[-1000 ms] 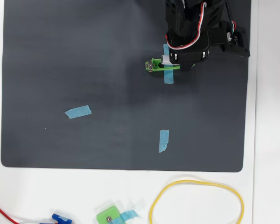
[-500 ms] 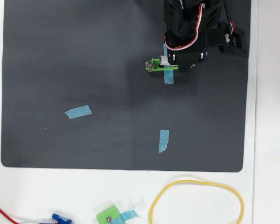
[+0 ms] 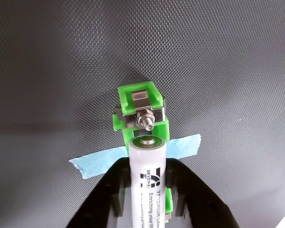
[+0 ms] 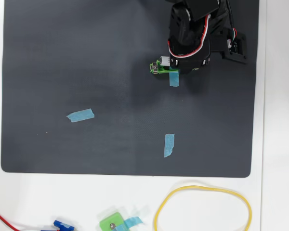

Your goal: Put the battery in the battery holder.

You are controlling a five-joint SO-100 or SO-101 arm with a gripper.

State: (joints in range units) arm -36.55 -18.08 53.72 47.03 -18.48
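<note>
In the wrist view the white battery (image 3: 148,185) with black print is held between the black fingers of my gripper (image 3: 149,199), which is shut on it. It hangs lengthwise right over the bright-green battery holder (image 3: 140,110), its metal end close to the holder's far silver screw and contact. Blue tape (image 3: 97,162) crosses the holder's middle. In the overhead view the arm covers most of the holder (image 4: 156,66); its left end and the tape (image 4: 174,78) show. The battery's white end shows there too.
A dark mat (image 4: 86,57) covers the table, with two loose blue tape strips (image 4: 80,115) (image 4: 169,145). Below the mat lie a yellow loop (image 4: 202,209), a small squarish green block (image 4: 111,223), a blue part (image 4: 62,224) and a red wire (image 4: 2,219).
</note>
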